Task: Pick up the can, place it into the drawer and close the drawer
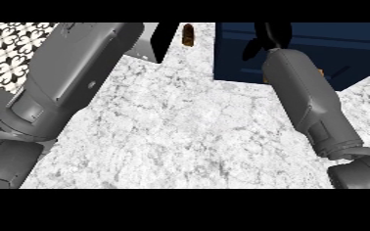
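Observation:
A small brown can [188, 34] stands on the white marble counter [180, 122] at the far edge, near the middle of the view. To its right lies the dark blue drawer [239, 54]. My right hand [266, 40] hangs over the drawer's upper part, a little right of the can and apart from it. Its black fingers are spread and nothing shows between them. My left forearm [69, 73] rises along the left side. The black side of a pale object shows just left of the can, and my left hand is out of view.
A black-and-white patterned surface [22, 44] shows beyond the counter's left edge. The right forearm [311, 98] crosses the drawer's lower right corner. Bare marble spreads between the two forearms.

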Robot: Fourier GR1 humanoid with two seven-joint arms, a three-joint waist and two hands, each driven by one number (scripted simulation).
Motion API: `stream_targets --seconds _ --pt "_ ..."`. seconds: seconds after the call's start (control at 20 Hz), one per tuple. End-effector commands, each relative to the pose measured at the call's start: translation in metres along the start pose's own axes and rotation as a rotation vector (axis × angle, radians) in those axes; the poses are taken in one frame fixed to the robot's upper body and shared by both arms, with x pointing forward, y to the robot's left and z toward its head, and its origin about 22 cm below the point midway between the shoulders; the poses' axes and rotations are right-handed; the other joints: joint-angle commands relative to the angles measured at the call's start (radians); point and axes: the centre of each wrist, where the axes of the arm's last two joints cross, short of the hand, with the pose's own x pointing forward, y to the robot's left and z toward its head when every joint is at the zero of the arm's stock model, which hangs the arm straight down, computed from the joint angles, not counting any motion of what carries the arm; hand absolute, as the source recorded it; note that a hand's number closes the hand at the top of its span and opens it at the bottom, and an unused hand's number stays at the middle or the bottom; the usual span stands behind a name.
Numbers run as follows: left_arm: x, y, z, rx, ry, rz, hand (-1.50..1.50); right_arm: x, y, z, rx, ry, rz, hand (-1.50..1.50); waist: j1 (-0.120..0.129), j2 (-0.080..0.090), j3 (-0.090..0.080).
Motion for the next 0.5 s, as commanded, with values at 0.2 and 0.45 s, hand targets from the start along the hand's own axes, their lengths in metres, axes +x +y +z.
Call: stream_targets --seconds 0.2,0.45 --pt "0.003 0.016 0.007 -0.013 -0.010 -0.002 -1.50 0.033 -0.033 -0.038 -0.120 -0.010 -0.198 -1.50 0.025 -0.007 -0.003" --pt "-0.010 0.040 0.011 -0.003 0.005 0.000 -1.50 0.021 -0.035 -0.039 -0.130 -0.026 -0.204 -1.50 0.016 -0.003 -0.005"
